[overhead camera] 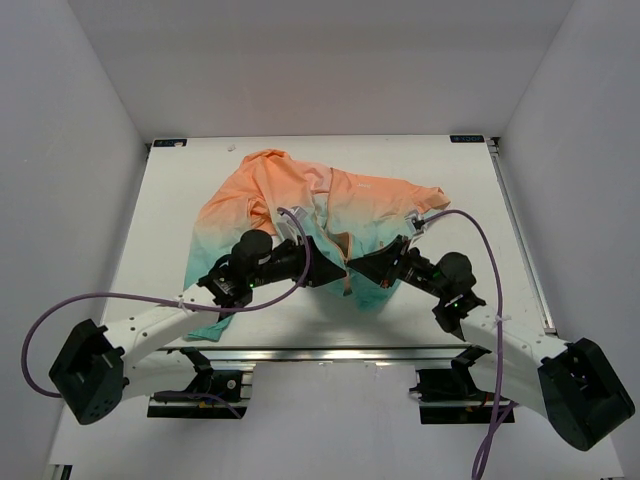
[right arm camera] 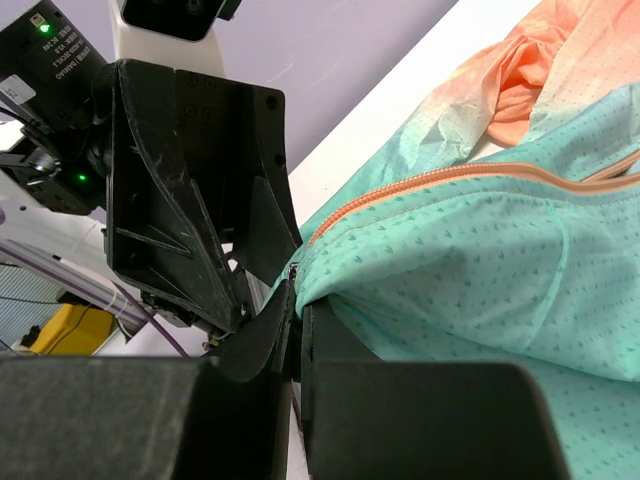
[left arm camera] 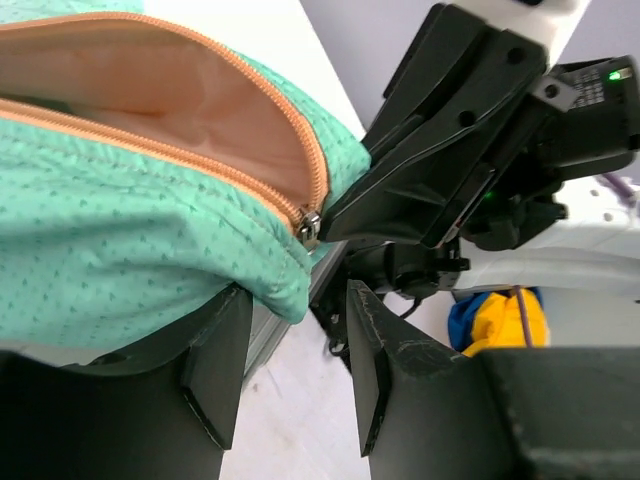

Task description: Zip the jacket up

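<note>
Overhead, I see the thin hooded jacket, orange fading to teal (overhead camera: 300, 200), lying crumpled on the white table (overhead camera: 180, 200), hood at the far side and hem towards the arm bases. The left gripper (overhead camera: 330, 272) and right gripper (overhead camera: 362, 268) meet nose to nose at the teal hem, where the orange front zipper (overhead camera: 340, 240) ends. The zipper's long axis runs away from both arms towards the hood.

On the left wrist view, my own fingers (left arm camera: 215, 370) stand apart and grasp nothing. The hem corner droops over the gap, and the small metal slider (left arm camera: 308, 226) sits just above and beyond them at the bottom of the zipper. Above the slider, the two rows of teeth spread open.

On the right wrist view, the fingers (right arm camera: 330, 330) are clenched on the slider's pull at the zipper's end. I judge the left gripper must close on the hem below the slider and hold it while the right one pulls the slider away from the bases along that axis.
</note>
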You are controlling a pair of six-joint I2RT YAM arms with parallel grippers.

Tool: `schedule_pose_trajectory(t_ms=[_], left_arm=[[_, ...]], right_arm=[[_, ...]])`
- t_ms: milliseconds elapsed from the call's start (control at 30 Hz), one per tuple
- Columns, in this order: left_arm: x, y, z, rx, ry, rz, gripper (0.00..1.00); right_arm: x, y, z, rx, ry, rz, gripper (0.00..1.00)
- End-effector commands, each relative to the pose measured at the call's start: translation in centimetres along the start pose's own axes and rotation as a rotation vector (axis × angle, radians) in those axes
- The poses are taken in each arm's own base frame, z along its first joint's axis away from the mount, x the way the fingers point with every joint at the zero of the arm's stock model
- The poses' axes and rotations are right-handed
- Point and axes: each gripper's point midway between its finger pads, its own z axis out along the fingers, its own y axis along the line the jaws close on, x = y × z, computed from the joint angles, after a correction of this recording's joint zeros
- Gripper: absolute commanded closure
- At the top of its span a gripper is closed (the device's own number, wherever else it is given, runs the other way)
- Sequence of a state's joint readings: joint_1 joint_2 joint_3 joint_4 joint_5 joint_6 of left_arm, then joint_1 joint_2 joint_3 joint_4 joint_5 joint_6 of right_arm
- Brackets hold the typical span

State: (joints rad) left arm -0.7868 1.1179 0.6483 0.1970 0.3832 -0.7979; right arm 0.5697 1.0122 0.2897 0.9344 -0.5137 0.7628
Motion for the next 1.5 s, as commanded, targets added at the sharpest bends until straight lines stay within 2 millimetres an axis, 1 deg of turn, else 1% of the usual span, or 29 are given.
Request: schedule_pose_trajectory(t_ms=[0, 133, 267, 333, 400, 433, 500, 567, 600, 767, 833, 867, 933, 967, 1167, 1200, 1467], left_arm=[[-0.8, -1.6, 0.0, 0.097, -0.038, -0.021, 0.47], [-1.2, -1.8, 0.3, 0.121, -0.041, -0.04, 0.48], [-1.0, -1.7, 0.9, 0.137, -0.027, -0.063, 0.59], [-1.0, -1.5, 1.0, 0.138, -0.025, -0.078, 0.67], [-1.1, -1.6, 0.9, 0.157, -0.032, -0.085, 0.72], [-1.0, -1.7, 0.9, 0.165, -0.03, -0.085, 0.78], [-1.2, -1.9, 0.7, 0.176, -0.04, -0.085, 0.83], [-1.1, -1.7, 0.6, 0.171, -0.04, -0.086, 0.97], [-1.0, -1.7, 0.6, 0.173, -0.036, -0.083, 1.0], [0.2, -1.8, 0.2, 0.206, 0.001, -0.048, 1.0], [1.1, -1.6, 0.1, 0.213, 0.043, -0.038, 1.0], [1.6, -1.5, 0.0, 0.216, 0.058, -0.016, 1.0], [2.4, -1.3, -0.2, 0.219, 0.101, -0.008, 1.0], [2.7, -1.3, -0.4, 0.225, 0.113, 0.014, 1.0], [4.6, -1.2, -1.1, 0.263, 0.19, 0.04, 1.0], [5.0, -1.0, -1.2, 0.265, 0.203, 0.04, 1.0], [6.6, -1.0, -1.7, 0.286, 0.262, 0.056, 1.0]], right_arm=[[-0.6, 1.1, -0.2, -0.044, -0.024, -0.018, 1.0], [-0.6, 1.2, -0.3, -0.051, -0.03, -0.005, 1.0], [-0.7, 1.3, -0.3, -0.055, -0.035, -0.006, 1.0], [-0.6, 1.3, -0.3, -0.057, -0.031, -0.006, 1.0], [-0.4, 1.2, -0.5, -0.051, -0.032, -0.003, 1.0], [-0.4, 1.1, -0.5, -0.048, -0.031, -0.003, 1.0], [-0.3, 1.0, -0.5, -0.04, -0.028, -0.001, 1.0], [-0.2, 0.8, -0.5, -0.034, -0.029, 0.001, 1.0], [-0.3, 0.7, -0.5, -0.028, -0.033, -0.001, 1.0], [-1.5, 0.5, -0.2, 0.0, -0.069, -0.022, 1.0], [-2.0, 0.4, -0.1, 0.015, -0.078, -0.035, 1.0], [-2.7, 0.7, 0.2, 0.01, -0.09, -0.047, 1.0], [-3.1, 0.6, 0.5, 0.024, -0.092, -0.054, 1.0], [-3.7, 0.8, 0.7, 0.024, -0.101, -0.061, 1.0], [-5.1, 0.4, 1.3, 0.06, -0.127, -0.068, 1.0], [-5.7, 0.6, 1.5, 0.058, -0.137, -0.079, 1.0], [-7.3, 0.4, 2.1, 0.084, -0.163, -0.084, 1.0]])
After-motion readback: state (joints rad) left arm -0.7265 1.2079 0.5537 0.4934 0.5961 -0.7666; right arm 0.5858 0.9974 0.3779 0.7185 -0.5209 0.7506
